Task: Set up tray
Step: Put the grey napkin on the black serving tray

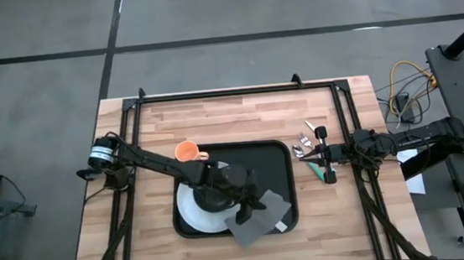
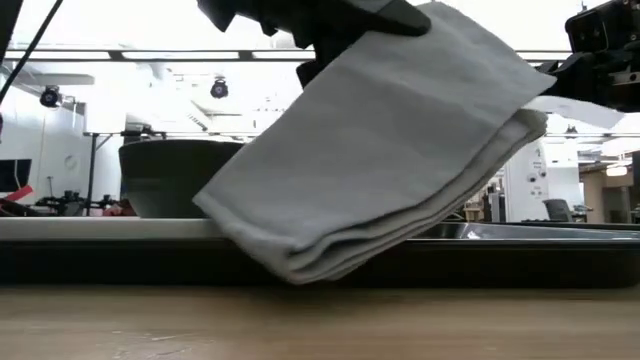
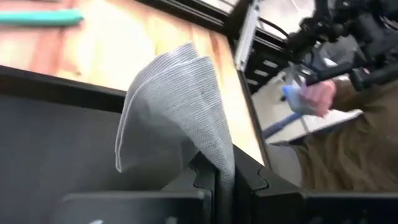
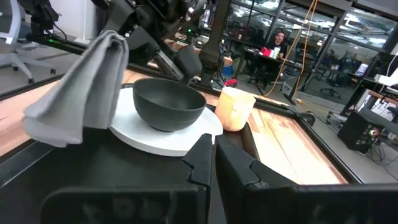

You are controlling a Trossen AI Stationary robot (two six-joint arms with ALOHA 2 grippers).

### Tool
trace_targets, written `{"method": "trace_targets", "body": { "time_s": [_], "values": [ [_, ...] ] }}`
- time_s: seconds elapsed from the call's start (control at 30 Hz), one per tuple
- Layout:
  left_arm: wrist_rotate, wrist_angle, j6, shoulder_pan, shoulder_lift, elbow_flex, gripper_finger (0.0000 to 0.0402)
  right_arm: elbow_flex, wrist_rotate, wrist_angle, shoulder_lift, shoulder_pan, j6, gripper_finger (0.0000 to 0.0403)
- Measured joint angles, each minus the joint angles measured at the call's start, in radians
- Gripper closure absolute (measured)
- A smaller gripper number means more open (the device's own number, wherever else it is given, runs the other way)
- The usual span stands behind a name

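Robotics lab/open office: wooden table (image 1: 239,112) in black frame on grey concrete floor (image 1: 34,80), cables (image 1: 404,90) just beside it, desks, monitors and a seated person (image 4: 278,42) beyond it.
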Motion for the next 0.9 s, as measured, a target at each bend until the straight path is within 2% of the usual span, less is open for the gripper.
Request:
{"method": "trace_targets", "body": {
  "time_s": [0.17,0.57,0.77,0.9],
  "values": [
    [-0.072,0.006,0.000,0.010,0.014,-0.002,0.0401,0.000,0.000,0.000,0.000,0.000,0.000,0.0394],
    [-0.173,0.210,-0.051,0.068,0.070,-0.047,0.0401,0.000,0.001,-0.004,0.001,0.000,0.000,0.0394],
    [-0.220,0.375,-0.107,0.094,0.104,-0.086,0.0401,0.000,-0.002,-0.005,0.006,0.000,0.000,0.0394],
    [-0.262,0.393,-0.115,0.102,0.118,-0.098,0.0401,0.000,-0.001,-0.004,0.006,0.000,0.000,0.0394]
  ]
}}
